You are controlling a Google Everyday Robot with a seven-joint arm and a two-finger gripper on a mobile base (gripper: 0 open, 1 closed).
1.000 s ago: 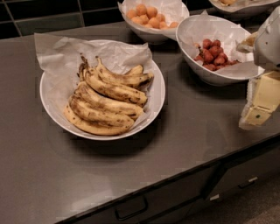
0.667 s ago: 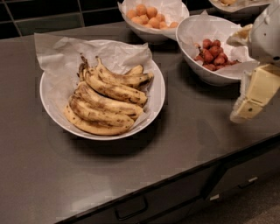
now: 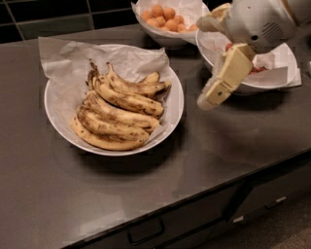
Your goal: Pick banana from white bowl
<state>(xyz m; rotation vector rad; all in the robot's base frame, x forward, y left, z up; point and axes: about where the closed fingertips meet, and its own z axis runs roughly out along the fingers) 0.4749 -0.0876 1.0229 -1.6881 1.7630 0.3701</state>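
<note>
The white bowl [image 3: 58, 121] is wide and shallow, lined with crumpled white paper, and stands left of centre on the dark counter. Several speckled bananas lie in it in a bunch, their blackened stems pointing to the back left. The banana [image 3: 111, 119], the brownest one, lies across the middle of the heap. My gripper [image 3: 205, 63] hangs above the counter just right of the bowl's rim and holds nothing. It is open: one cream finger [image 3: 224, 78] points down-left, the other [image 3: 216, 14] sits higher up.
A smaller white bowl [image 3: 286, 58] with red fruit stands at the right, partly behind the gripper. Another bowl of orange fruit [image 3: 163, 17] stands at the back. The counter's front edge runs diagonally at the lower right, with drawers [image 3: 146, 231] below.
The gripper has moved left and up from the counter's right edge toward the banana bowl. The bananas have not moved.
</note>
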